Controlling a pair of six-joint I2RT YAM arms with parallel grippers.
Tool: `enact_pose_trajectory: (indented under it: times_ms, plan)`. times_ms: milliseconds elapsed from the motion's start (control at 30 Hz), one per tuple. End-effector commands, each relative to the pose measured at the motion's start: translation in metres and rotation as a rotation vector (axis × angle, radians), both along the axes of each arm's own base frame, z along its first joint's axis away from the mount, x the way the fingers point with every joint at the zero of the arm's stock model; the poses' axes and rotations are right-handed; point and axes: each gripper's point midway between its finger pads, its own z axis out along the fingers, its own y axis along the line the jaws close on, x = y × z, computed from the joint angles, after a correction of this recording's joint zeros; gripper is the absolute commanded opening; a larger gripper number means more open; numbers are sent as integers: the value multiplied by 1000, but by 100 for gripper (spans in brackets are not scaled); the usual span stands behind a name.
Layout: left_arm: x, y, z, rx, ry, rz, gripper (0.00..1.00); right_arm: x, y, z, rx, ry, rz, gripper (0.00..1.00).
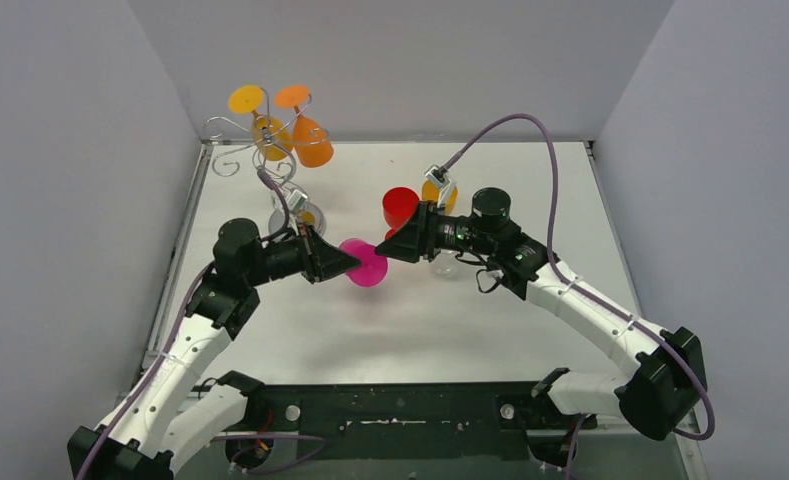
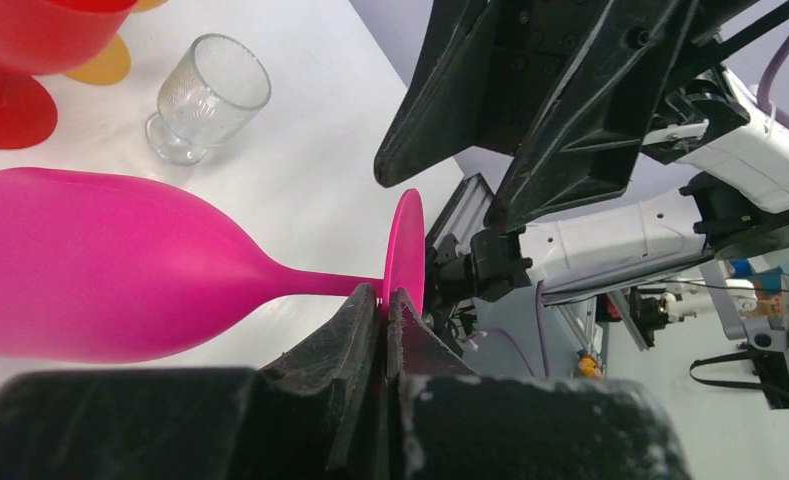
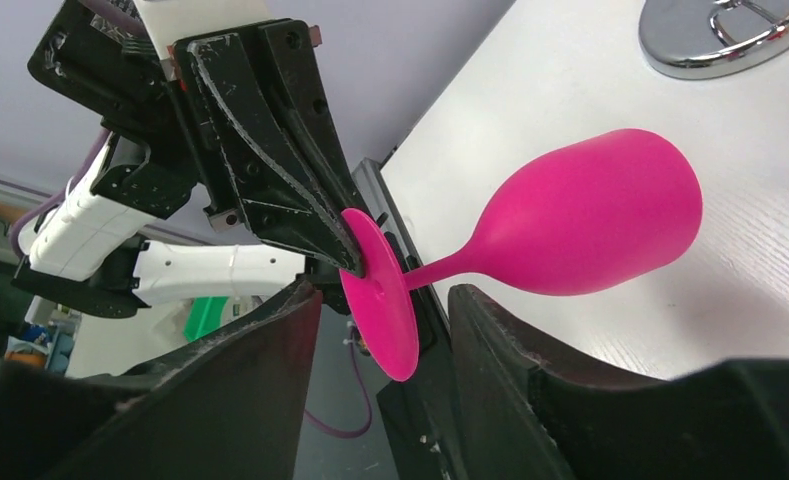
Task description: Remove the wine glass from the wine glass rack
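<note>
Top external view: the pink wine glass (image 1: 367, 264) is seen off the wine glass rack (image 1: 260, 150), carried upside down over the middle of the tabletop (image 1: 530, 190), between the two arms. The rack is noted at the far left corner, well apart, with two orange glasses (image 1: 312, 140) hung from its scroll arms.

Left wrist view: the left pincer (image 2: 385, 298) is clenched on the edge of the foot disc, and the bowl points away from it. The bowl does not touch the tabletop.

Right wrist view: the right pincer (image 3: 382, 300) is released. Its fingers are spread to either side of the foot disc and nothing is gripped. The rack base (image 3: 720, 40) is seen beyond the bowl.

Step judged: a hand-over from left to right, or a steadying before set-down. Which of the two cannot be settled.

Notes for doing it well:
- The disc rim looks thin and smooth, so a pinch across it is judged likely to slip. A hold on the stem would be preferred.
- The closing should be centred, so that the glass is not twisted in the left grip.
- The left grip should be loosened only once the right is firmly shut.
- The red glass (image 1: 400, 207) and the clear glass (image 1: 446, 264) stand just beside the right arm and should be given room.
</note>
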Motion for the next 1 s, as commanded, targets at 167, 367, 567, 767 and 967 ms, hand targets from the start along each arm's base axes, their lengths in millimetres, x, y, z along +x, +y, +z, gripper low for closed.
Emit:
enact_pose_trajectory:
  times_ms: [167,367,567,767,967]
  plan:
    - [0,-5,36,-58,-161,-36,0,-7,11,10,59,-37,112,38]
    - [-4,-8,43,-88,-179,-66,0,-12,11,7,63,-37,152,22]
    - [-6,-10,37,-80,-157,-98,10,-13,9,13,74,-85,150,0]
    - [-20,-12,29,-62,-132,-179,51,-7,5,10,64,-115,98,0]
    - [-32,-15,32,-128,-115,-238,47,-7,2,17,110,-158,74,0]
